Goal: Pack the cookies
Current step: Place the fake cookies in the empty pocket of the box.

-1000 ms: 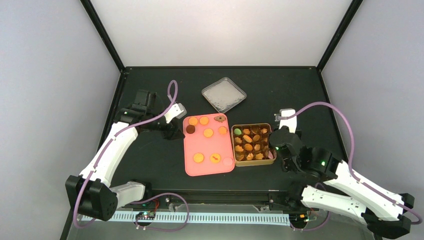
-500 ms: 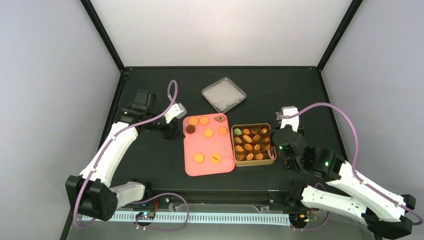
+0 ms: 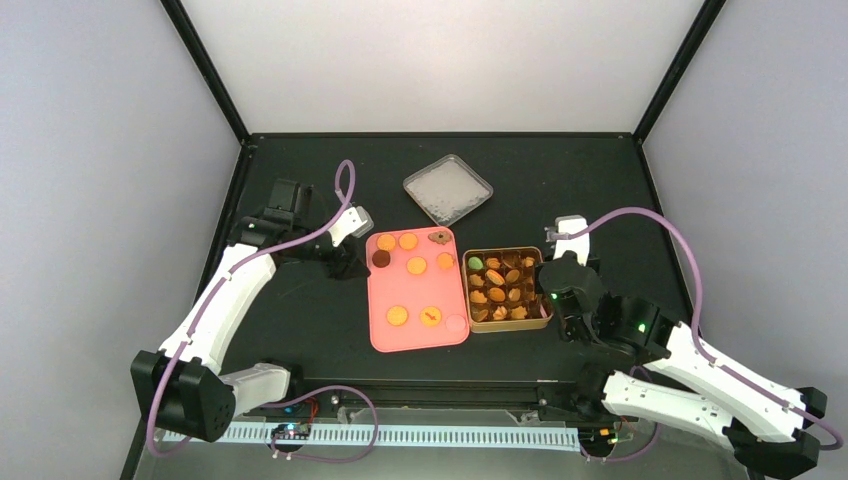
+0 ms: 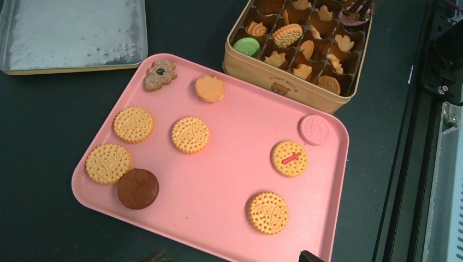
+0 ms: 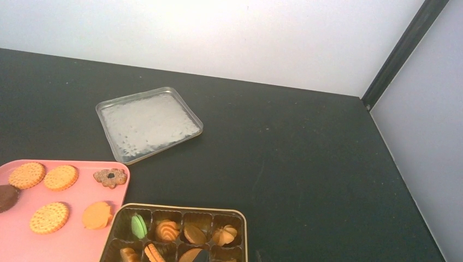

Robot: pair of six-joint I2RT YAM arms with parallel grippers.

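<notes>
Several round cookies lie on a pink tray (image 3: 400, 290): golden ones (image 4: 190, 135), a dark brown one (image 4: 137, 188), a pale pink one (image 4: 315, 129) and a brown flower-shaped one (image 4: 160, 75). A tan tin box (image 3: 505, 327) right of the tray holds several small biscuits and a green cookie (image 4: 247, 47). My left gripper (image 3: 350, 262) is open and empty just off the tray's left edge; its tips show at the bottom of the left wrist view (image 4: 233, 256). My right gripper (image 3: 552, 300) hangs over the box's right edge. Its fingers barely show in the right wrist view (image 5: 229, 257).
A silver lid (image 3: 448, 189) lies upside down behind the tray and shows in the right wrist view (image 5: 147, 123). Black frame posts stand at the back corners. A metal rail runs along the table's near edge (image 4: 442, 164).
My right gripper drew back to the right from the box, then came back left over the box's right edge. The left arm and the cookies on the tray have not moved.
</notes>
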